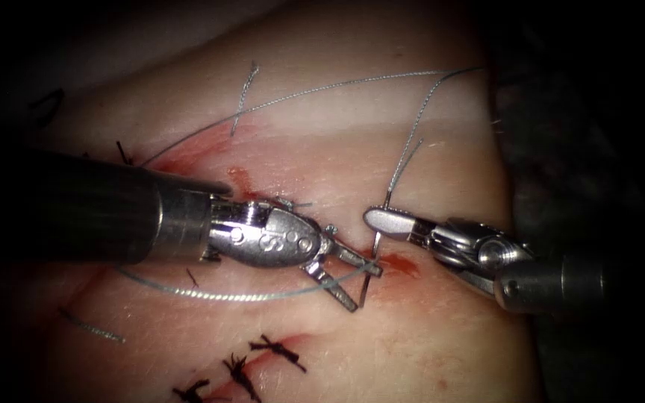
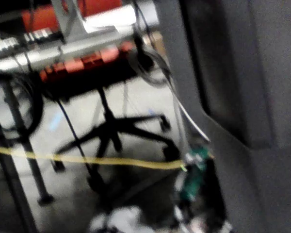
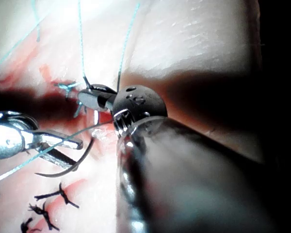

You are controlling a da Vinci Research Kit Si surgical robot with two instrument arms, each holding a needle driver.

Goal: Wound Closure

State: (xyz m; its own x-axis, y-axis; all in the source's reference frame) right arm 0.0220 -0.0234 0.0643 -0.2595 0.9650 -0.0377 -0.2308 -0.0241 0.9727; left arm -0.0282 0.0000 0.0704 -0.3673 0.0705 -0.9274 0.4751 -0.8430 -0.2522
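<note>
My right tool reaches in from the right with its jaws shut on the curved needle near its thread end. The needle hangs down over the cut and looks free of the tissue. My left tool lies across from the left, jaws open and holding nothing, with the needle's body just past their tips. In the right wrist view the right tool grips the needle while the left tool gapes beside the curve. Thread rises from the needle's tail, arcs far left, and another loop runs under the left tool.
Black knotted stitches close the near part of the cut. A tied knot with short ends sits by the left tool's wrist. Loose cut thread pieces lie on the tissue. Red fluid stains the far-left part.
</note>
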